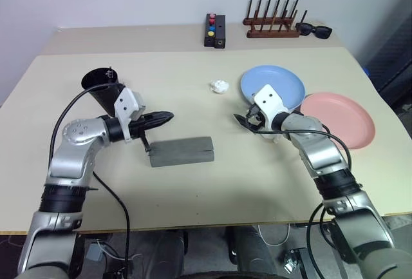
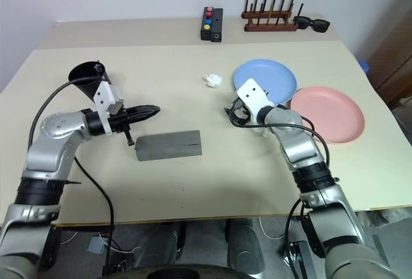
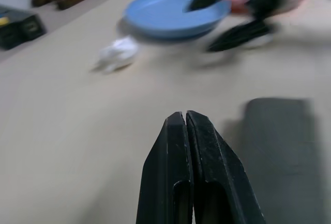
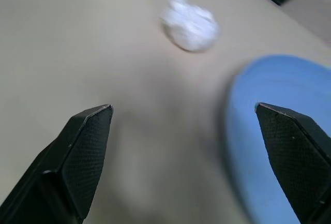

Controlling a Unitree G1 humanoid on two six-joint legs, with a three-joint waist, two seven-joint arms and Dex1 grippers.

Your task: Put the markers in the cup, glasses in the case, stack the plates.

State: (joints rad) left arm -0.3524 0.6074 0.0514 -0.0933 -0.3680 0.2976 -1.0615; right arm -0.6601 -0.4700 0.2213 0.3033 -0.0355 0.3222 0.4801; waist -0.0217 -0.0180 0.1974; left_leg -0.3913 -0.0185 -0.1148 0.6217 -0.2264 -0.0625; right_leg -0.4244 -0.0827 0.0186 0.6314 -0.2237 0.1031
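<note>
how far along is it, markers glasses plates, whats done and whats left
Not done: the grey case lies closed on the table, with the glasses outside it by the peg rack. Looks done: something slim sticks up at the black cup's rim, likely a marker. I cannot see inside either. In hand: nothing; the left gripper is shut and empty, and the open right gripper sits at the blue plate's near edge. Left: the glasses, and stacking, since the pink plate lies beside the blue one.

The case [image 1: 181, 151] lies before the cup [image 1: 101, 87], left of both plates [image 1: 273, 86].
</note>
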